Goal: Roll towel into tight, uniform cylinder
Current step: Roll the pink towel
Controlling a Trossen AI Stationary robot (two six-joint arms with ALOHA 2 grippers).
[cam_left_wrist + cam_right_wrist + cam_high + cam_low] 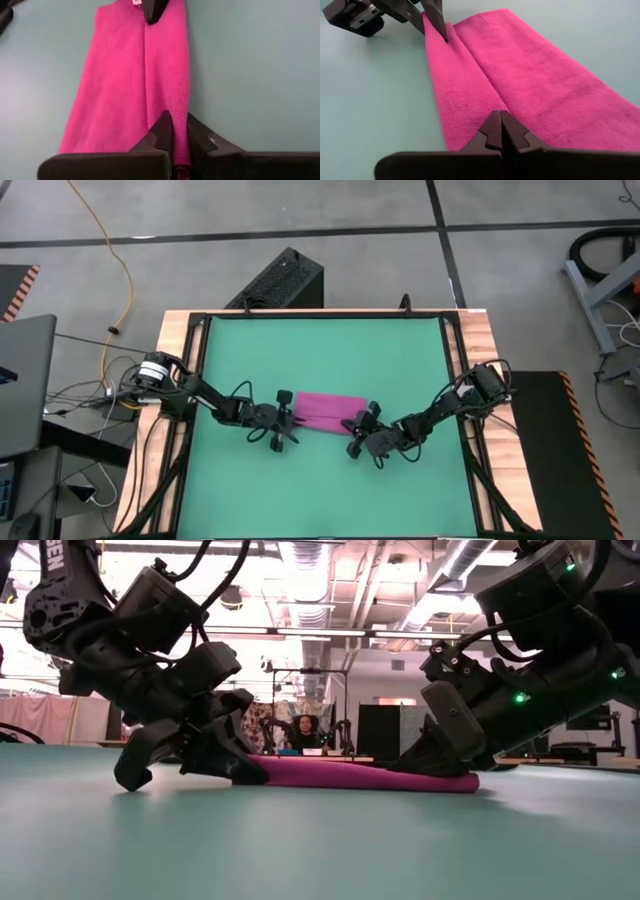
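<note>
Left gripper (288,420) is pinched tight on a narrow folded strip along one long edge of the towel (324,411), right at its left end. Right gripper (361,423) is doing the same thing at the other end, fingers pressed together on that same fold. The towel lies flat-ish on the green mat (320,490), roughly mid-mat. Its long axis runs left to right, one end pointing at each arm. From table level it's a low, flat pink band (360,776), barely rolled.
</note>
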